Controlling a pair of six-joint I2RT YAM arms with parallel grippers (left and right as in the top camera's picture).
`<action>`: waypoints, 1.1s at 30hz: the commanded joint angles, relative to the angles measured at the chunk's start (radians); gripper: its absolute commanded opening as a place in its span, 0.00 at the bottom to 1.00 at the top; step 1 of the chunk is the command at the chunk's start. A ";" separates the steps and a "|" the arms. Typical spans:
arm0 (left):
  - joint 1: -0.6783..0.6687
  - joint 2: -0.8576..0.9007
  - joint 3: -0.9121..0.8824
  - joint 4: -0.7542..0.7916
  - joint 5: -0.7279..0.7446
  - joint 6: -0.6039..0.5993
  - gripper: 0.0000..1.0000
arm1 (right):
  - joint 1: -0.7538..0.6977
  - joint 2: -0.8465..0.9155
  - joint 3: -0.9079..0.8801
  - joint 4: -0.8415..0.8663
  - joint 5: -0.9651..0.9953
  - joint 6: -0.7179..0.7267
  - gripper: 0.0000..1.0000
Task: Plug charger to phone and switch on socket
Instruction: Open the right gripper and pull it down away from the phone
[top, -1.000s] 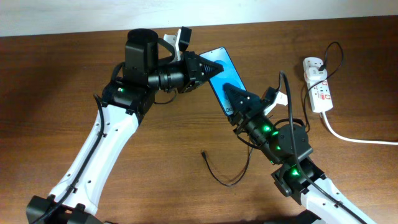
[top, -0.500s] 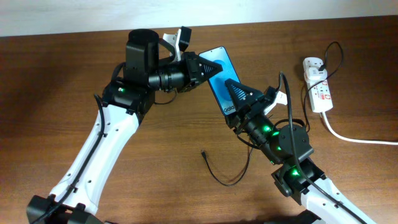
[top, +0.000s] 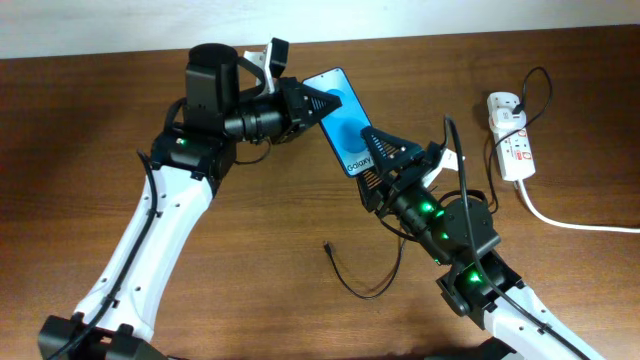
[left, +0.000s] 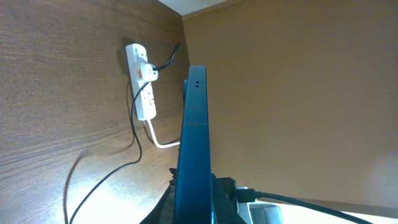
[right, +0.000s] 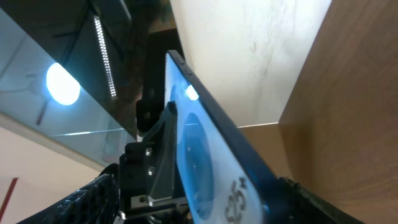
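Note:
The phone (top: 338, 112), its blue screen lit, is held off the table on edge with my left gripper (top: 314, 100) shut on its upper end. The left wrist view looks along the phone's dark edge (left: 193, 137) clamped between the jaws. My right gripper (top: 370, 165) stands open around the phone's lower end; in the right wrist view the phone (right: 208, 162) runs between the spread fingers (right: 158, 155). The charger (top: 365, 293) lies looped on the table, its connector tip (top: 327, 245) free and its plug seated in the socket (top: 512, 135) at the far right.
A thick white cord (top: 560, 220) runs from the socket off the right edge. The table's far edge meets a pale wall (top: 450, 15). In the left wrist view the socket (left: 142, 81) and the charger cable (left: 132, 137) lie beyond the phone.
My right gripper has opened off the phone's lower end. My left arm has shifted the phone a little up and to the left.

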 joint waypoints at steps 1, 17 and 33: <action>0.017 -0.024 0.016 -0.004 0.034 0.018 0.00 | 0.004 -0.008 0.012 -0.024 -0.002 -0.040 0.83; 0.111 -0.024 0.016 -0.163 0.037 0.112 0.00 | -0.048 -0.023 0.012 -0.234 -0.062 -0.139 0.87; 0.173 -0.024 0.016 -0.290 0.171 0.251 0.00 | -0.095 -0.139 0.012 -0.664 -0.131 -0.497 0.79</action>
